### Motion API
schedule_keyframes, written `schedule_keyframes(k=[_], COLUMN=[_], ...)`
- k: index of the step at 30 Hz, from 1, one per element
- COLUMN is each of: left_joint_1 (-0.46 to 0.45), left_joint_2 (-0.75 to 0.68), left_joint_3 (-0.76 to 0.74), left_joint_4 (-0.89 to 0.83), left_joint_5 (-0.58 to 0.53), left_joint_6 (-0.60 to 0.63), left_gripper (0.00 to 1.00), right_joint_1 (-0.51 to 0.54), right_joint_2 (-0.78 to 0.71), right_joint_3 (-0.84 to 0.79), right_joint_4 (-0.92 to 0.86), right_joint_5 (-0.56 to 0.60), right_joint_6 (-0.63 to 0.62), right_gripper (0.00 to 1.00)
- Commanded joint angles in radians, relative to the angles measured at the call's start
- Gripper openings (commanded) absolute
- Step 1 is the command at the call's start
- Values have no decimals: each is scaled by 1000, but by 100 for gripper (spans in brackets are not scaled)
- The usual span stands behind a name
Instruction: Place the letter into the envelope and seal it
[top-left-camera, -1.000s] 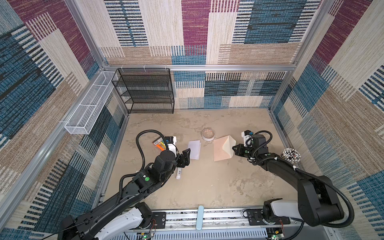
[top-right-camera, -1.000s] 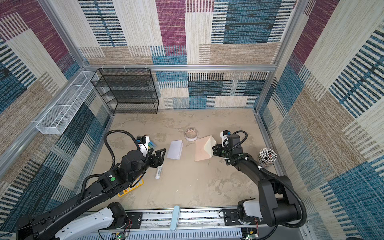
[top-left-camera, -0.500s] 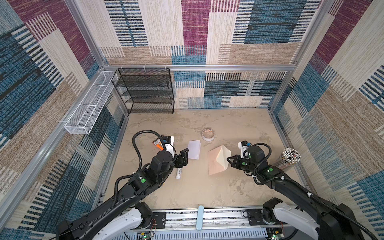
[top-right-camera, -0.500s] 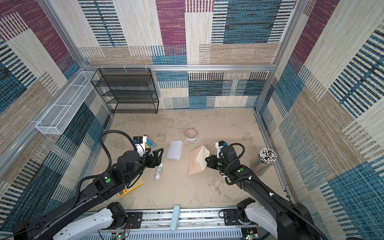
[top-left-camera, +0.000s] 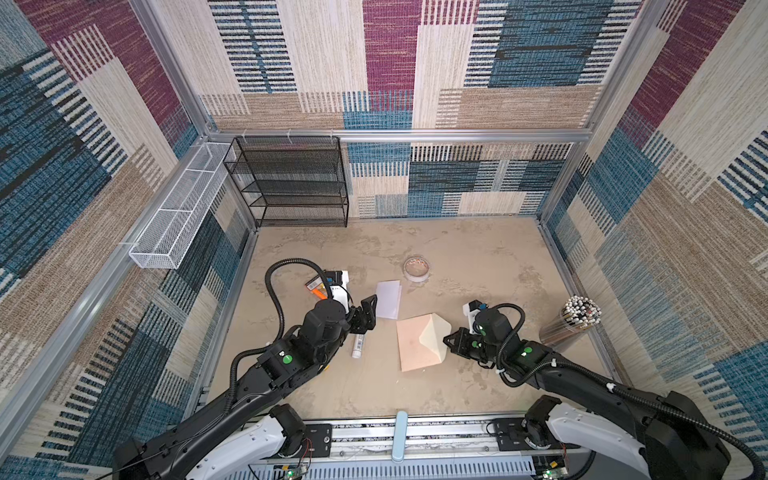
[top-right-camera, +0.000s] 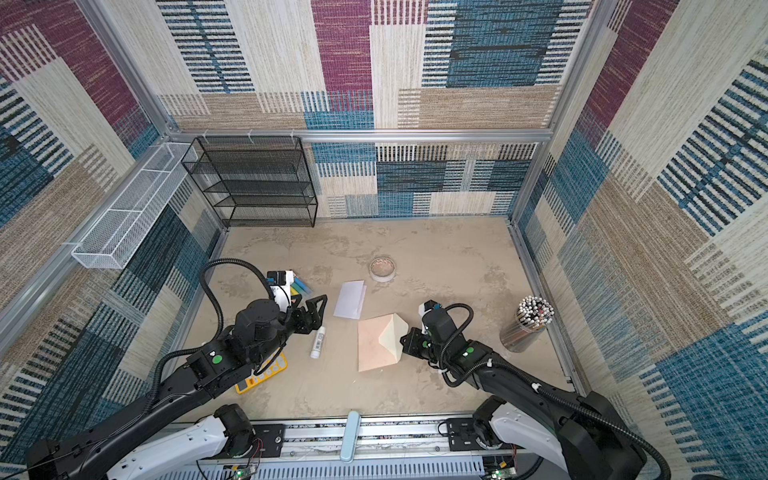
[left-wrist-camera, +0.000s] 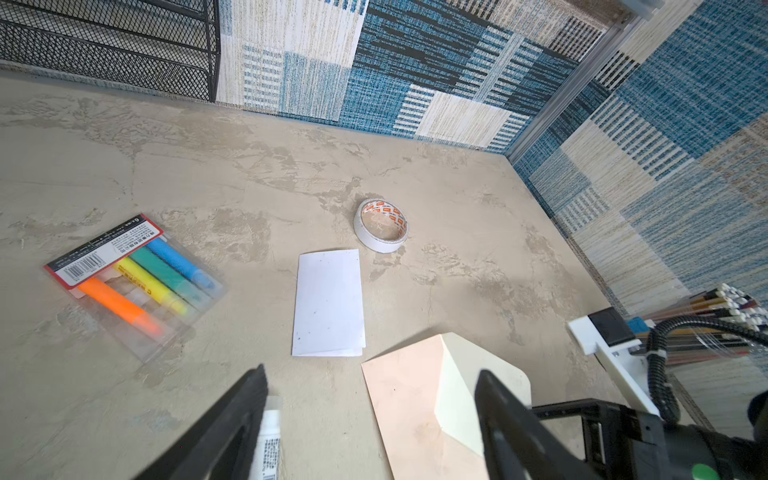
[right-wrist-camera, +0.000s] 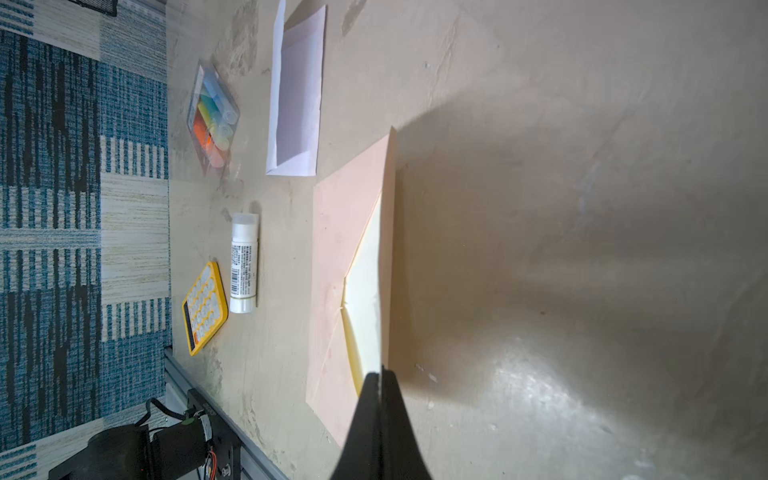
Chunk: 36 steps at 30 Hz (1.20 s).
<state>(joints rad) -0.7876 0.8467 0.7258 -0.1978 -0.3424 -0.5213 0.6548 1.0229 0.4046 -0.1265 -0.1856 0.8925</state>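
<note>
Peach envelope (top-left-camera: 411, 347) pinched by right hand (top-left-camera: 446, 341) | left hand (top-left-camera: 367, 317) spread, hovering

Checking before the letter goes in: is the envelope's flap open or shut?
Open. The cream flap stands lifted off the peach envelope, its edge pinched in the right pincer; the letter lies outside.

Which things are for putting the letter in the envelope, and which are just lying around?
Needed: thin white paper letter; peach-pink paper envelope with cream flap, pinched by the right gripper.
Lying about: white tape roll; highlighter pack; white glue stick; yellow calculator; clear pencil holder.
</note>
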Motion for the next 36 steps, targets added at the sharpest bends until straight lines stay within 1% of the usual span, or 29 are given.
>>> schedule_keyframes(k=[1,5,9,12,14,17,20,29,31,36], left_joint_1=[1,3,2,2,4,4,4,5,7,7], left_joint_2=[0,0,-1,-5,-8,-9,-9,-34,-30,-28], left_joint_3=[7,13,12,14,13,15,13,-3,-4,6], left_joint_4=[-13,-17,-22,-28,-30,-31,-36,-46,-51,-64], left_joint_5=[-23,-29,-28,-34,-37,-39,-38,-35,-31,-33], left_joint_6=[24,33,31,34,38,40,40,36,33,27], left_gripper=[81,81,81,81,81,81,81,81,81,81], right_joint_1=[30,66,92,100,104,111,117,116,117,117], right_joint_2=[10,21,29,25,26,34,23,-58,-61,-31], right_joint_3=[-2,-12,-12,-11,-10,-4,10,94,115,234], right_joint_4=[35,43,44,30,30,16,-24,-220,-242,-303], right_joint_5=[56,84,109,133,136,140,167,329,355,430], right_joint_6=[35,56,71,76,82,86,83,50,45,-22], right_gripper=[0,2,9,21,28,41,48,59,60,66])
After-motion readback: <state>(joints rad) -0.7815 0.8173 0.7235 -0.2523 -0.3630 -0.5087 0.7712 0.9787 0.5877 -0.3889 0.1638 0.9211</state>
